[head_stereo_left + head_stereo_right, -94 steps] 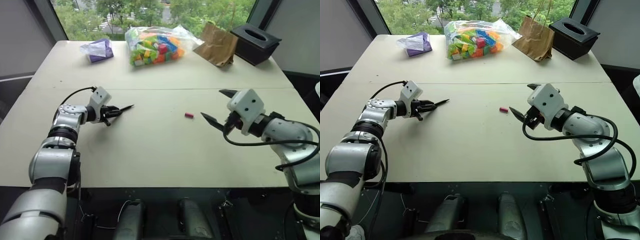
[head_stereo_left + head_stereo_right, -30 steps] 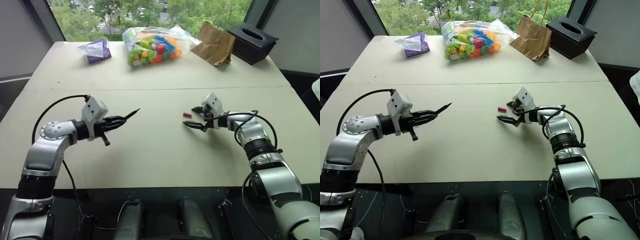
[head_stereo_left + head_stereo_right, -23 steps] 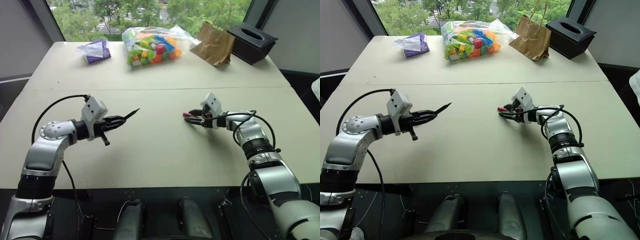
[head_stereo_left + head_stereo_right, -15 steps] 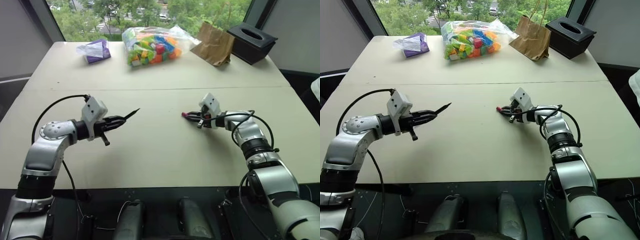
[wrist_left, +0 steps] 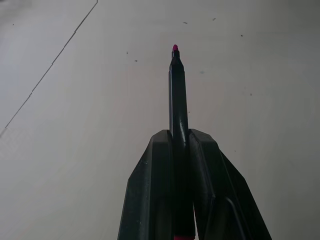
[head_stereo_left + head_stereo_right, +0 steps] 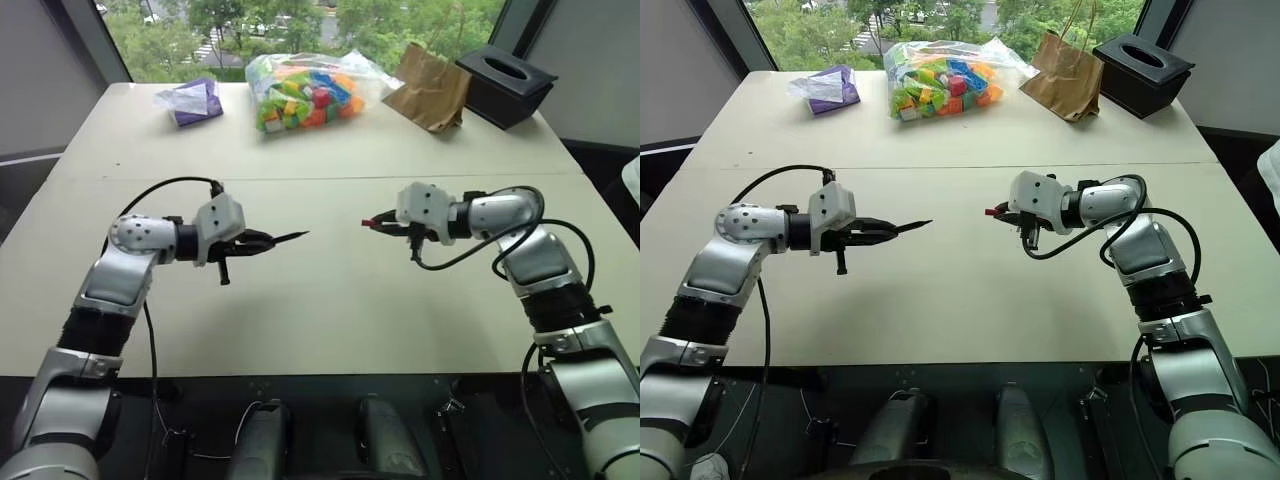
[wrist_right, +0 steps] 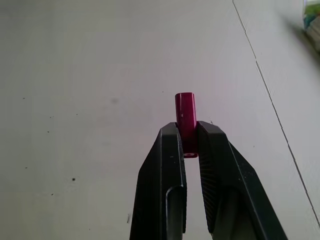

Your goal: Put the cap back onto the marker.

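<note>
Above table (image 6: 330, 300) centre: left gripper (image 6: 262, 240) closed on marker (image 6: 285, 238), tip toward right gripper (image 6: 382, 224), which pinches cap (image 7: 185, 117). Both lifted, apart. Alignment step; next, bring cap mouth onto tip, coaxial.

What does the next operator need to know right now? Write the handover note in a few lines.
Left gripper: shut on the marker, pointed tip aimed toward the right arm.
Right gripper: shut on the cap, held off the table, its free end sticking out past the fingertips.
Done: both parts are picked up and face each other above the table, with a clear gap between them.
Left: line the cap up with the marker tip, bring them together, push the cap on.
</note>
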